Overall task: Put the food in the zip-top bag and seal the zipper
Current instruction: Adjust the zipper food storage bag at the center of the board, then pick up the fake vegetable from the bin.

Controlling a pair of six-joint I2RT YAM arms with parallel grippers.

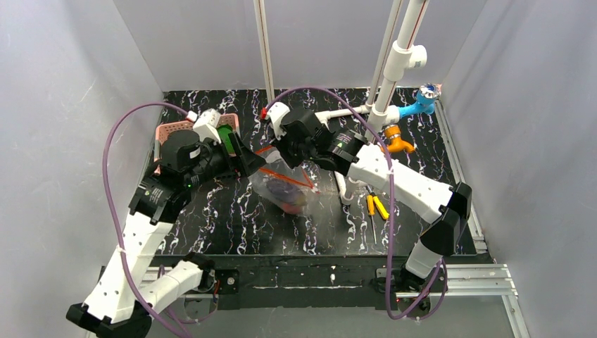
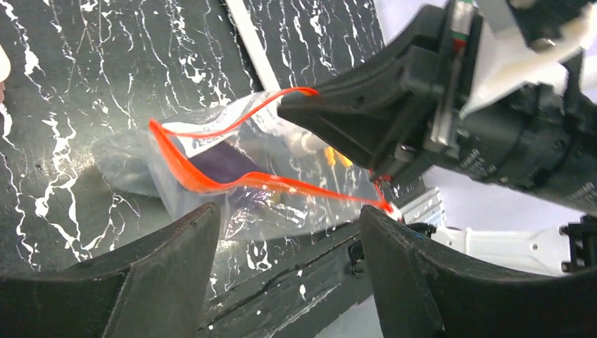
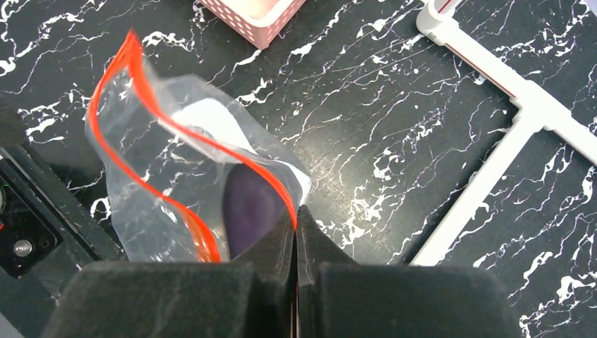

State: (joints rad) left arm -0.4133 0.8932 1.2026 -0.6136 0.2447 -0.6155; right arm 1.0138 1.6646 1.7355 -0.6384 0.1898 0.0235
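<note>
The clear zip-top bag hangs tilted over the middle of the black marble table, its mouth gaping. Its red-orange zipper curls open in two strands. A dark purple eggplant lies inside the bag, with something red beside it. My right gripper is shut on one end of the zipper strip and holds the bag up. My left gripper stands open just in front of the bag's mouth with nothing between its fingers. A green food piece sits in the pink basket.
The pink basket's corner is close to the left of the bag. A white pipe frame lies to the right, with orange and blue fittings at the back right. Yellow-handled tools lie right of the bag.
</note>
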